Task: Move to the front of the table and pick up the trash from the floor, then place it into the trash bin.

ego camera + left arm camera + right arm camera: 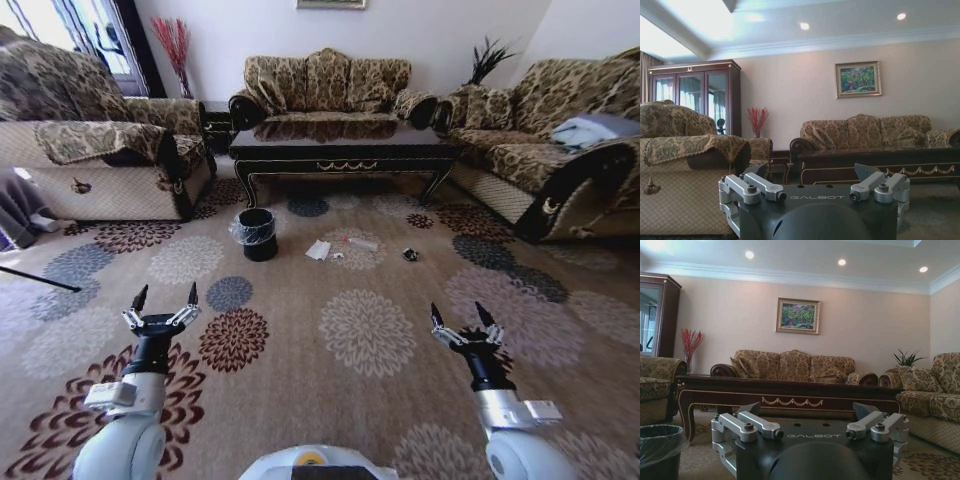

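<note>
Both hands, left [165,296] and right [463,316], spread wide, empty, held low. Trash [343,246] lies on carpet right of bin [257,232], in front of table [340,150]. Risk: driving over flat scraps; napkin slips.

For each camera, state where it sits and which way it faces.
Head view: high, looking down the carpet at the table, trash bin and trash; left gripper and right gripper open, low in front.
Left wrist view: low, level, toward the table; own fingers.
Right wrist view: low, level; table, bin.
Shared: the table.
</note>
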{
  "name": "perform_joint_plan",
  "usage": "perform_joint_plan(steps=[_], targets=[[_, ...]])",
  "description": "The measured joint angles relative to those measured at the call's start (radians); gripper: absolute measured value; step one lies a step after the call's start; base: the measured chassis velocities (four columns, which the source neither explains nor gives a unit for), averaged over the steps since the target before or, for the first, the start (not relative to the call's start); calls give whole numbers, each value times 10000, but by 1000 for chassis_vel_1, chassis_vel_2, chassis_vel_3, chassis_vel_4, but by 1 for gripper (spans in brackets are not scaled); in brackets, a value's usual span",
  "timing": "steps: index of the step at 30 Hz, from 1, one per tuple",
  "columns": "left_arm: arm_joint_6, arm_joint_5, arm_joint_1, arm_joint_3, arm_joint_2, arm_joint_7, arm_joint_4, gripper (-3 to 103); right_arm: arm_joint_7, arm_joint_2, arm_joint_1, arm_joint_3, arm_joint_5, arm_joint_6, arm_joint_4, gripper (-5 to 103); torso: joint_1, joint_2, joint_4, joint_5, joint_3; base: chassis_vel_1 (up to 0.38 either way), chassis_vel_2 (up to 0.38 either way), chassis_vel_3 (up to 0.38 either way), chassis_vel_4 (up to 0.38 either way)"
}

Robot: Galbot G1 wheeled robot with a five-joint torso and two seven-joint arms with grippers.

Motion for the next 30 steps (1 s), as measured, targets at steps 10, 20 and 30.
perform_joint_plan(steps=[10, 20, 30], targets=[[-29, -4, -42, 19, -14, 15, 42, 99, 11, 61, -1, -14, -32, 57, -41, 100, 1, 9, 3, 11, 12, -371, 355, 381, -360], [-50, -4, -113, 49, -16, 36, 132, 99, 10, 136, 45, -18, -41, 117, -130, 100, 1, 18, 1, 0, 17, -346, 349, 346, -355], [-57, -3, -181, 90, 0, 45, 214, 99, 1, 175, 74, -33, -65, 137, -216, 100, 2, 22, 0, 1, 22, -357, 347, 348, -360]])
